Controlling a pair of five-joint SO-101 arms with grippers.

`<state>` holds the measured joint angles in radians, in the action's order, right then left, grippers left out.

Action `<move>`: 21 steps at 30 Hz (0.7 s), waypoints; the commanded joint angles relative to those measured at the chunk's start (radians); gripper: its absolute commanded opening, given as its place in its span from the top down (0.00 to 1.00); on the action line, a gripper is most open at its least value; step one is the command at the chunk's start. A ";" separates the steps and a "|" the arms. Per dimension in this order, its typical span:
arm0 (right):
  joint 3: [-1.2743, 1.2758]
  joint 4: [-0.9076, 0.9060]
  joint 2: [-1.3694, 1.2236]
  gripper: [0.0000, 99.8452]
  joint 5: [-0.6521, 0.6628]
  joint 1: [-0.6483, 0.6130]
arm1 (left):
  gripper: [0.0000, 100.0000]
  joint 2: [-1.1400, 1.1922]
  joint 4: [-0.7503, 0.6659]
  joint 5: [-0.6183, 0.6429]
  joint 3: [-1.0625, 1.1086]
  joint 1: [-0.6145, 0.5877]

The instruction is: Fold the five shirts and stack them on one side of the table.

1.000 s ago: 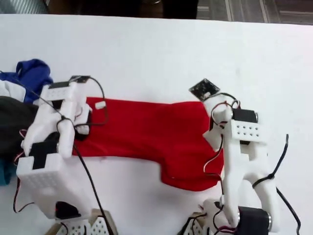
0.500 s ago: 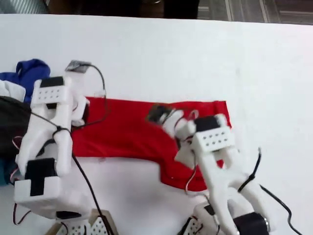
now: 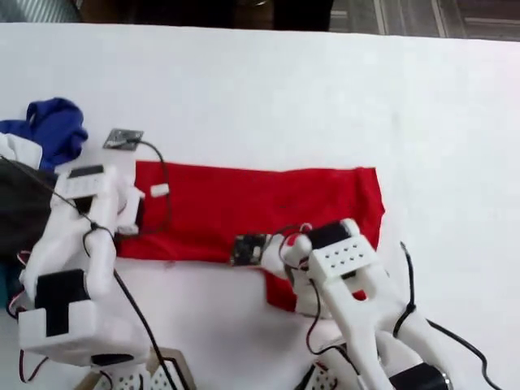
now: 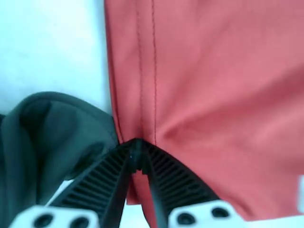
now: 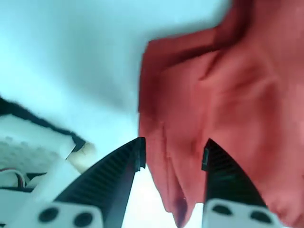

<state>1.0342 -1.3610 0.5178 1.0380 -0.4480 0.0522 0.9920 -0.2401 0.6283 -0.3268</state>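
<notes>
A red shirt (image 3: 252,211) lies stretched across the white table (image 3: 284,97). My left gripper (image 4: 137,159) is shut on the red shirt's (image 4: 209,95) hemmed left edge; the high view has this arm (image 3: 89,219) at the shirt's left end. My right gripper (image 5: 173,152) is open over the lower flap of the red shirt (image 5: 228,104), with its fingers straddling the cloth near the edge. In the high view the right arm (image 3: 333,260) hangs above the shirt's near edge, right of centre. A pile of other shirts, blue (image 3: 53,130), white and dark (image 3: 20,211), sits at the table's left edge.
A dark grey garment (image 4: 42,137) lies right beside the red shirt's left edge under my left gripper. The arm bases (image 3: 138,374) stand at the near edge. White table stretches to the far side and to the right.
The right arm swung from the shirt's right end leftward and toward the near edge, leaving the right end lying flat. The left arm shifted slightly left and toward the near edge.
</notes>
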 commanded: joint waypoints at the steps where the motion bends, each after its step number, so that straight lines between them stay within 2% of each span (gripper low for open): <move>1: 0.020 -0.007 0.044 0.80 0.023 -0.010 | 0.97 -0.008 -0.035 -0.002 0.008 -0.008; 5: 0.071 0.002 0.044 0.80 0.015 -0.084 | 0.97 -0.008 -0.035 -0.002 0.012 -0.008; 8: 0.123 0.073 0.039 0.80 0.014 -0.111 | 0.97 -0.008 -0.035 -0.002 0.013 -0.008; 15: 0.199 0.265 0.035 0.80 0.014 -0.031 | 0.97 -0.008 -0.035 -0.002 0.013 -0.008; 21: 0.201 0.300 0.033 0.80 0.017 0.038 | 0.97 -0.006 -0.035 0.000 0.015 -0.008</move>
<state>1.2321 -1.1139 0.5439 1.0503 -0.4434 0.0476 0.9843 -0.2401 0.6375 -0.3268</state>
